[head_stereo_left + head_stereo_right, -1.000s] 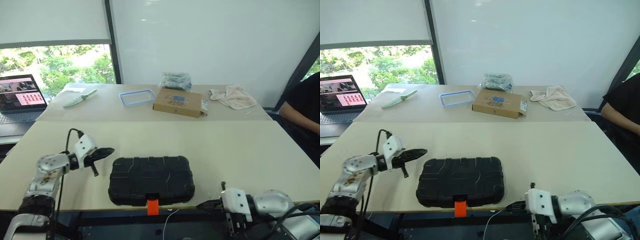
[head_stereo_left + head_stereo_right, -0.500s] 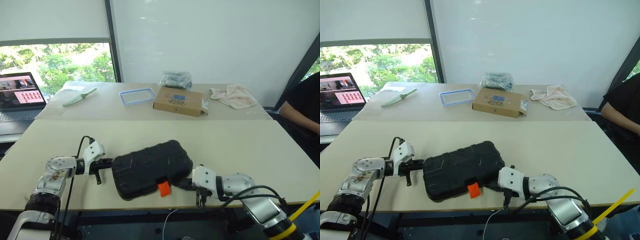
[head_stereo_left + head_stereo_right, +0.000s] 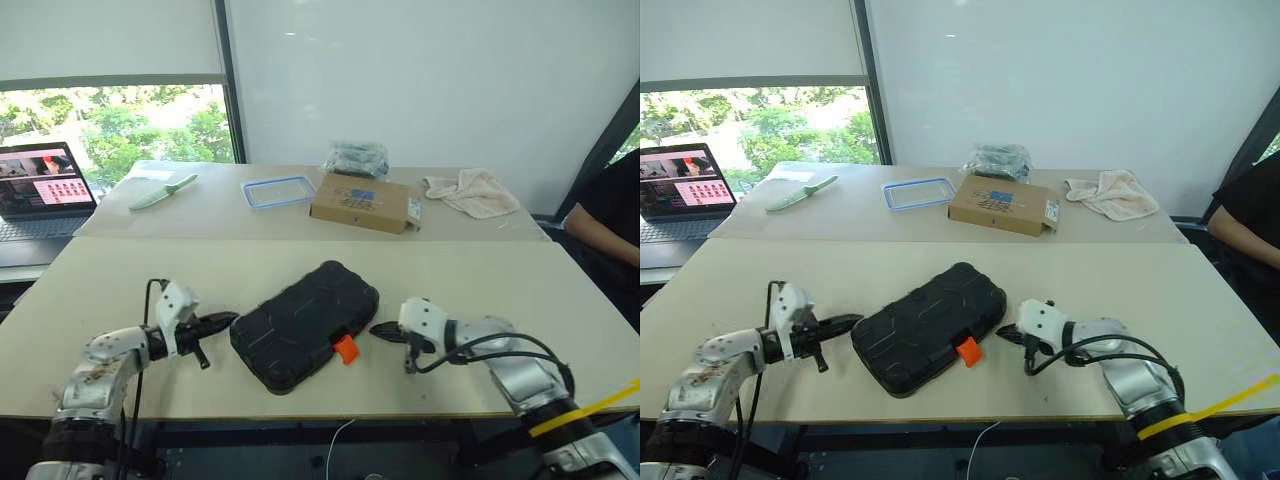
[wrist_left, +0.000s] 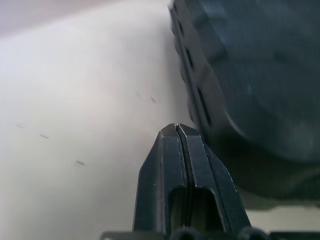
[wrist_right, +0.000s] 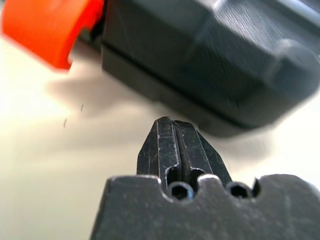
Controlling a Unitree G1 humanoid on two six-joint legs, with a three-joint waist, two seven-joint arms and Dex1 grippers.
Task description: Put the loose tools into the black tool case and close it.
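Note:
The black tool case [image 3: 305, 325] lies shut and skewed on the near table, its orange latch [image 3: 346, 349] facing the front right. My left gripper [image 3: 226, 320] is shut and empty, its tip close beside the case's left corner [image 4: 210, 100]. At the other end, my right gripper [image 3: 380, 330] is also shut and empty, pointing at the case's right side just past the latch [image 5: 45, 25]. In the right wrist view the case wall [image 5: 200, 55] stands right ahead of the shut tip [image 5: 170, 122]. The loose tools are out of view.
The far table holds a pale green knife [image 3: 160, 191], a blue-rimmed lid [image 3: 276, 192], a brown cardboard box [image 3: 365, 203], a dark bag [image 3: 353, 158] and a cloth [image 3: 470, 192]. A laptop [image 3: 45, 182] stands far left. A person [image 3: 605, 230] sits at the right edge.
The case has swung from square at the table's front edge to a skewed lie farther in. My right gripper came forward to its right side; the left stayed by its left corner.

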